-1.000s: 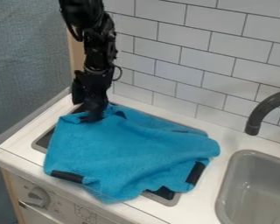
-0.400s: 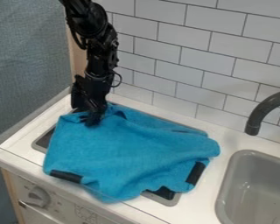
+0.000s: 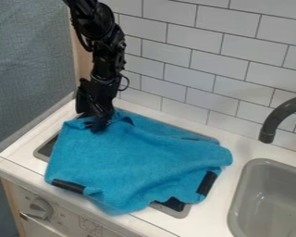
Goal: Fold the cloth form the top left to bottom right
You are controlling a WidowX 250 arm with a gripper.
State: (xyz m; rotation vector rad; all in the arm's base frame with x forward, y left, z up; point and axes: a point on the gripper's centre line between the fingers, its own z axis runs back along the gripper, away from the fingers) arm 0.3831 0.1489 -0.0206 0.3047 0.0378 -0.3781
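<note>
Okay, so the bright blue fabric cloth point(image 3: 138, 162) lies rumpled on the white table point(image 3: 17, 155), black strips point(image 3: 69, 186) around 8 and 4 o'clock. Black robot gripper point(image 3: 98, 126) is down at its 11; honestly can't tell if the jaws are spread or pinching.

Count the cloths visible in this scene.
1: the blue cloth, lying rumpled over the stovetop, to the sink's left in the picture. Another could be hidden beneath it.

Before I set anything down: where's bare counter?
Bare counter: the strip between the blue cloth and the sink, and the left strip beside the stove top. Crowded: back left, where the gripper is at the cloth's corner.
</note>
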